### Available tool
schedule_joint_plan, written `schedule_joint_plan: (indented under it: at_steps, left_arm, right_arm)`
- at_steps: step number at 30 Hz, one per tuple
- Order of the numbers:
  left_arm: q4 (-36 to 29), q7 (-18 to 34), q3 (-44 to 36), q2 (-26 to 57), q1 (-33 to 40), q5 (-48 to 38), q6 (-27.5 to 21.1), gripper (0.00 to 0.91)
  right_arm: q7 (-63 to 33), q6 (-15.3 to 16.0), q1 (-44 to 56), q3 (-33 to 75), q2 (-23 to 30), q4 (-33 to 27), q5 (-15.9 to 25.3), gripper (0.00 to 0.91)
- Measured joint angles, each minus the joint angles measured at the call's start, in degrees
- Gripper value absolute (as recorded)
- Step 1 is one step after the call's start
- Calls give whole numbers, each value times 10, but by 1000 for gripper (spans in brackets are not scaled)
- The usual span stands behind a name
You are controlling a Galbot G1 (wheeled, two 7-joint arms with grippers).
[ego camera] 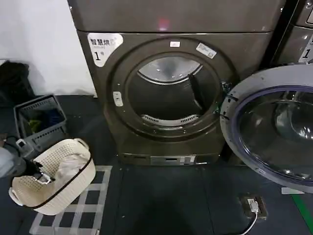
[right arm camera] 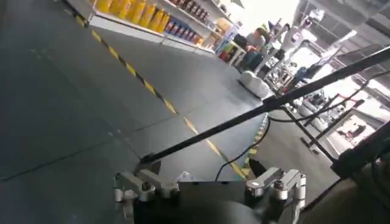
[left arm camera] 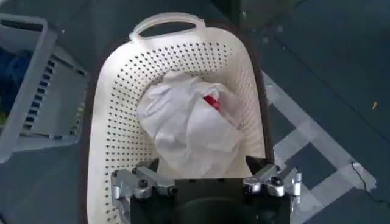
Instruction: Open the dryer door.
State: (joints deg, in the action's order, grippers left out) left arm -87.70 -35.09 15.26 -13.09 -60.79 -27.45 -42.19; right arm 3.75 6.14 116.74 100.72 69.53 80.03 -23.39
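Left gripper [left arm camera: 206,182] is hanging low at the robot's left, fingers spread, directly over the cream perforated plastic laundry basket [ego camera: 73,169] holding crumpled white cloth [left arm camera: 189,125]; it is gripping nothing. Right gripper [right arm camera: 210,185] is pointing away across the dark floor, fingers apparently spread and empty, their tips in view. Large round chrome-ringed dryer door with dark tinted glass [ego camera: 276,129] is standing swung wide at the right of the brown dryer [ego camera: 171,88], drum exposed. Likely hazard: the right arm, moving back, is risking a knock against the open door, swinging it shut
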Motion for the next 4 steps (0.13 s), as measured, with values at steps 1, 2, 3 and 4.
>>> schedule_joint_plan:
  at_steps: [1, 2, 3, 4]
  left_arm:
    - [0, 0, 0, 0, 0, 0, 0, 907]
    - [0, 0, 0, 0, 0, 0, 0, 907]
    - [0, 0, 0, 0, 0, -1, 0, 907]
    - [-1, -1, 0, -1, 0, -1, 0, 907]
  right_arm:
    - [0, 0, 0, 0, 0, 0, -1, 907]
    - [1, 0, -1, 0, 0, 0, -1, 907]
    - [2, 0, -1, 0, 1, 0, -1, 907]
    - [2, 0, -2, 0, 1, 0, -1, 907]
